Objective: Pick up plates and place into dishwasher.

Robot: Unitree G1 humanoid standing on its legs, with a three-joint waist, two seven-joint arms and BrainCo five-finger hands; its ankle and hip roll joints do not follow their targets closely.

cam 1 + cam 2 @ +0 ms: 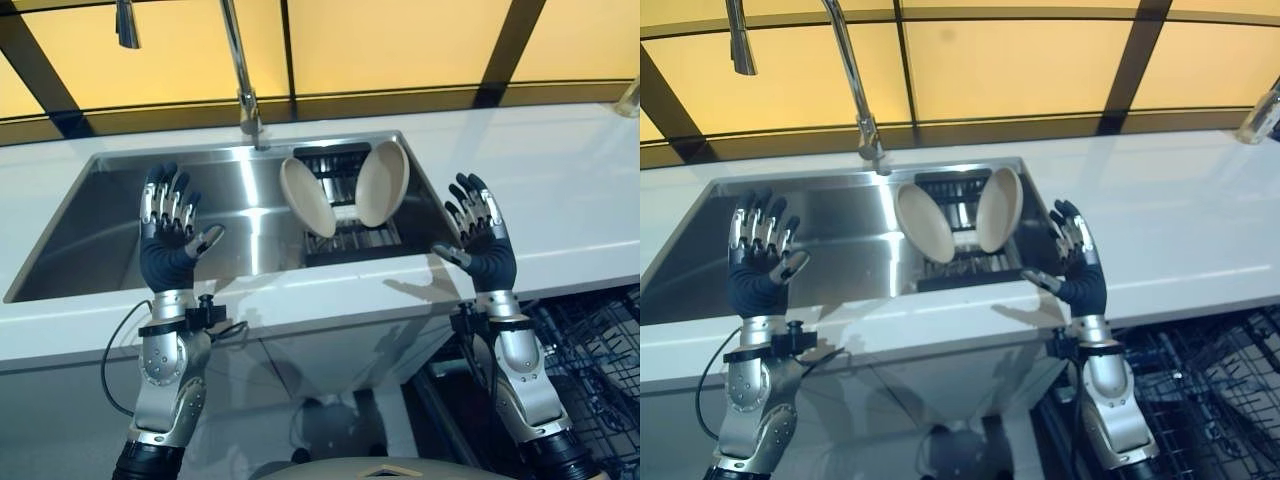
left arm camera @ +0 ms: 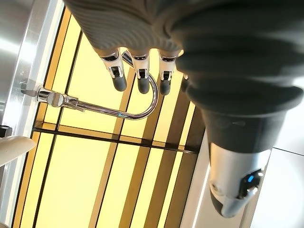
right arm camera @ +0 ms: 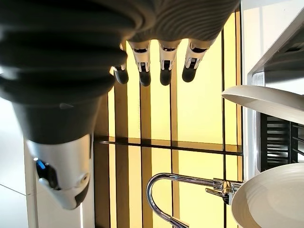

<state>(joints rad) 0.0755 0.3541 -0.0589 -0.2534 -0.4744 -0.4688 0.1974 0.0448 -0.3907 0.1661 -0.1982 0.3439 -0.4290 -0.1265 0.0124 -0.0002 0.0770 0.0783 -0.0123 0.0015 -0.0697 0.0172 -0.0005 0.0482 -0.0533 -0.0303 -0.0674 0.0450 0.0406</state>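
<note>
Two beige plates stand on edge in a dark rack (image 1: pixel 350 240) at the right end of the steel sink (image 1: pixel 110 230). The left plate (image 1: pixel 306 197) leans left and the right plate (image 1: pixel 382 183) leans right. My left hand (image 1: pixel 170 225) is raised over the sink's left half, open, palm forward, holding nothing. My right hand (image 1: pixel 480 235) is raised over the counter just right of the rack, open and empty too. Both plates also show past the right hand's fingers (image 3: pixel 164 64), the nearer plate (image 3: pixel 273 199) high and the other plate (image 3: pixel 268 102) below it.
A curved chrome faucet (image 1: pixel 245 100) rises behind the sink. White countertop (image 1: pixel 570 190) runs around the sink. The open dishwasher's wire rack (image 1: pixel 600 350) sits low at the right, below the counter edge. A window wall with dark frames stands behind.
</note>
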